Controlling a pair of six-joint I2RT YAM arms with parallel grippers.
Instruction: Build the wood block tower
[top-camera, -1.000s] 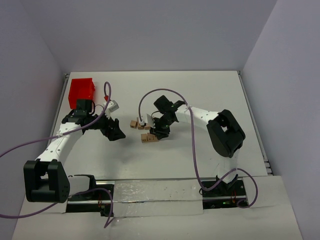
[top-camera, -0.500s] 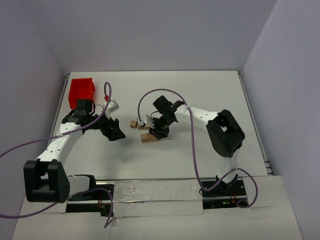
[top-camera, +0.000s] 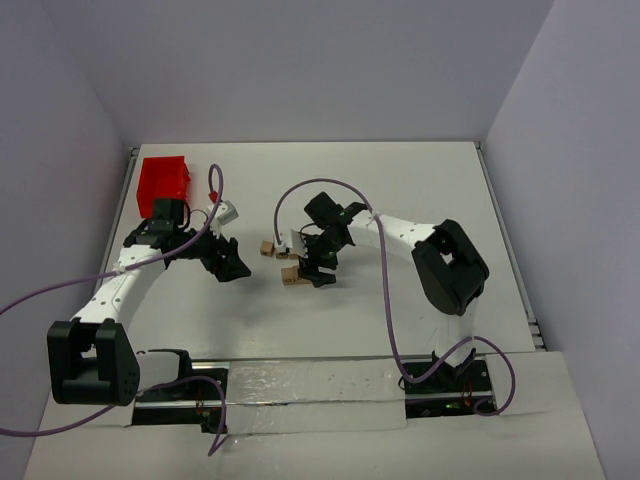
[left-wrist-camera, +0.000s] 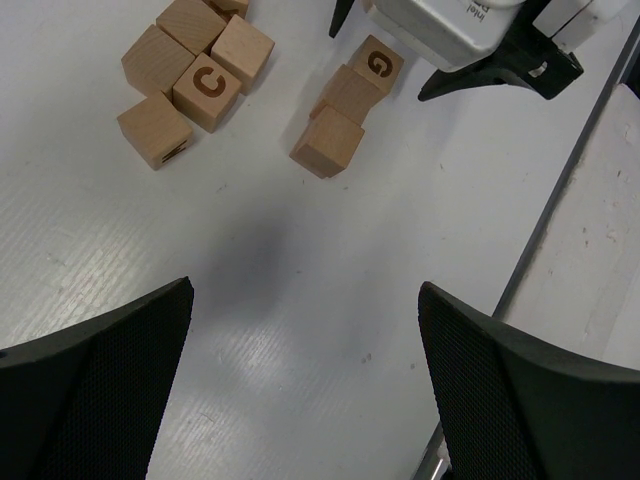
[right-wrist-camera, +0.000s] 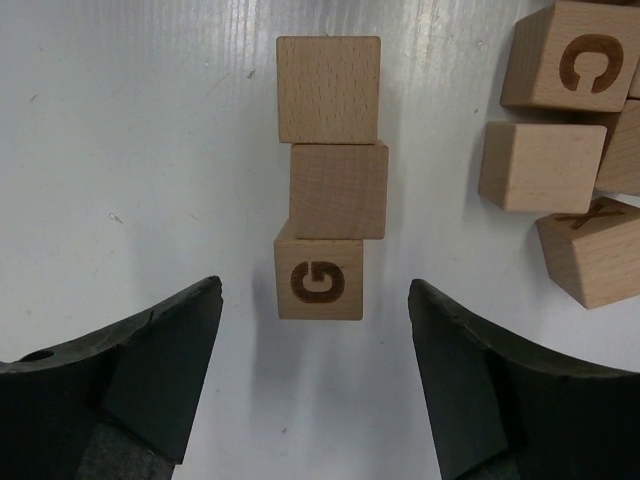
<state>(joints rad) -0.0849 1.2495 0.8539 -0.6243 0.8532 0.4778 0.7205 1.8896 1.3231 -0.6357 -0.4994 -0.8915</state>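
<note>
Lengthwise, block row (right-wrist-camera: 330, 180) toward right hand (right-wrist-camera: 314, 292)

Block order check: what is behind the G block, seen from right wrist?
One plain block, then a farther block, in line; the first hides the G block's far edge.

I see a white table (top-camera: 420, 180) with a faintly ribbed surface, closed in by plain, pale lilac-grey panels: a back wall (top-camera: 320, 70) on the far side, a left wall (top-camera: 50, 150) and a right wall (top-camera: 590, 150). A grey rail (top-camera: 523, 280) runs along the table's right edge. The light is soft and even, and shadows are faint.
</note>
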